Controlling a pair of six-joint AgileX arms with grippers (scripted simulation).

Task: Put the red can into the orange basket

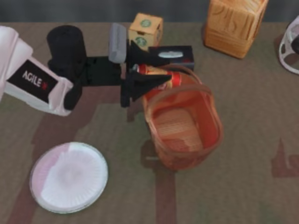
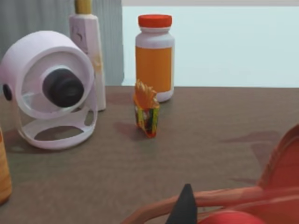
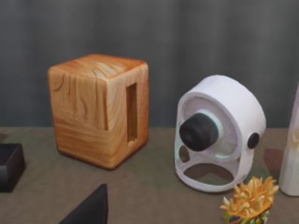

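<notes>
Overhead, "AGILE"-marked left end effector (image 1: 156, 74) pinching the red can (image 1: 161, 75) above the orange basket (image 1: 212, 140) rim.

You had a brown-green mottled table (image 1: 243, 140) under everything. Just beyond the left gripper's fingertips (image 1: 161, 78) the orange basket (image 1: 183, 127) stood on it, with a black tissue box (image 1: 172, 55) and a small tan carton (image 1: 145, 30) close behind the fingers. A white plate (image 1: 69, 177) lay on the near side, well apart from them. Farther out past the fingers stood 1 wooden box (image 1: 234, 24), 1 white fan (image 2: 51, 88), 1 orange bottle (image 2: 155, 56) and a fries packet (image 2: 146, 111).
</notes>
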